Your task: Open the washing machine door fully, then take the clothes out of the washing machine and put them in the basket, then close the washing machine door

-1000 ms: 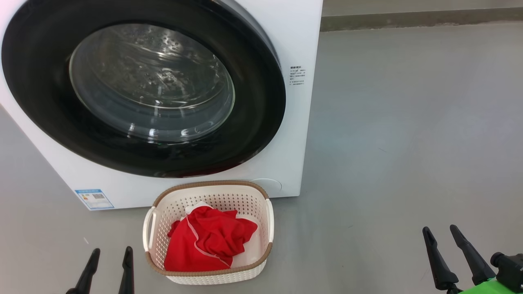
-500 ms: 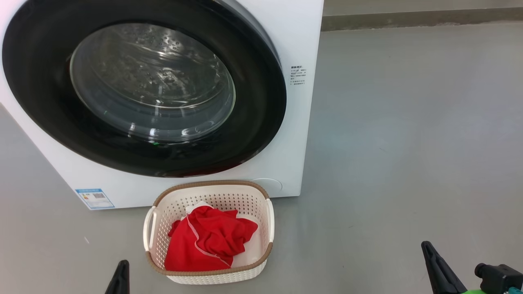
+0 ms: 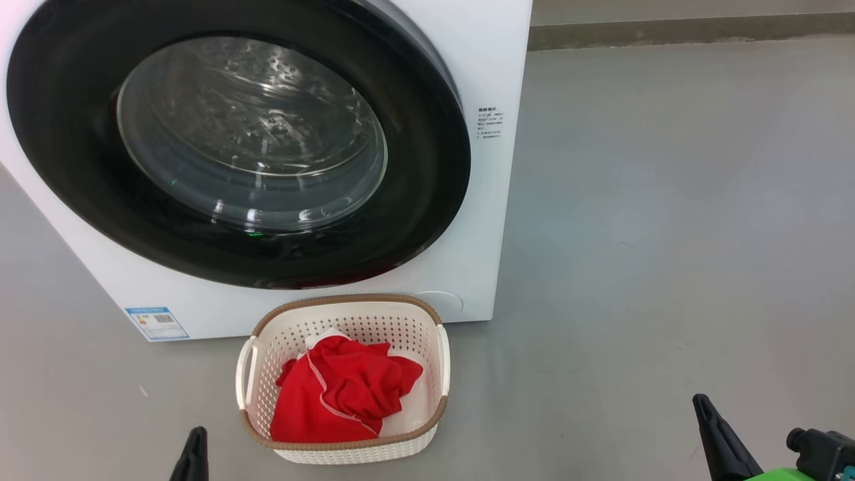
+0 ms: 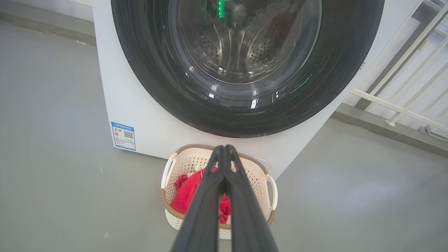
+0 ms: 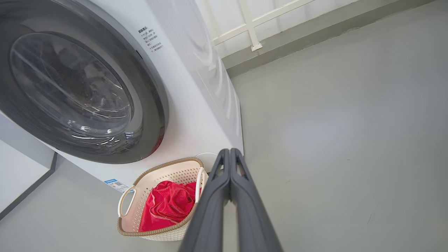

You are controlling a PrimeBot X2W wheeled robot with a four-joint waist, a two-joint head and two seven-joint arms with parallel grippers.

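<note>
One big washing machine stands at twelve o'clock, its door closed. Just below, at six o'clock, sits the basket (the red clothes lie inside it). The left gripper at seven o'clock and the right gripper at five have their fingers pressed together, empty.

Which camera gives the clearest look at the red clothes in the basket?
The head view: it looks down into the basket, so the clothes lie unobstructed. In the left wrist view the left fingers cross them; the right wrist view shows them obliquely, partly behind the basket's rim.
</note>
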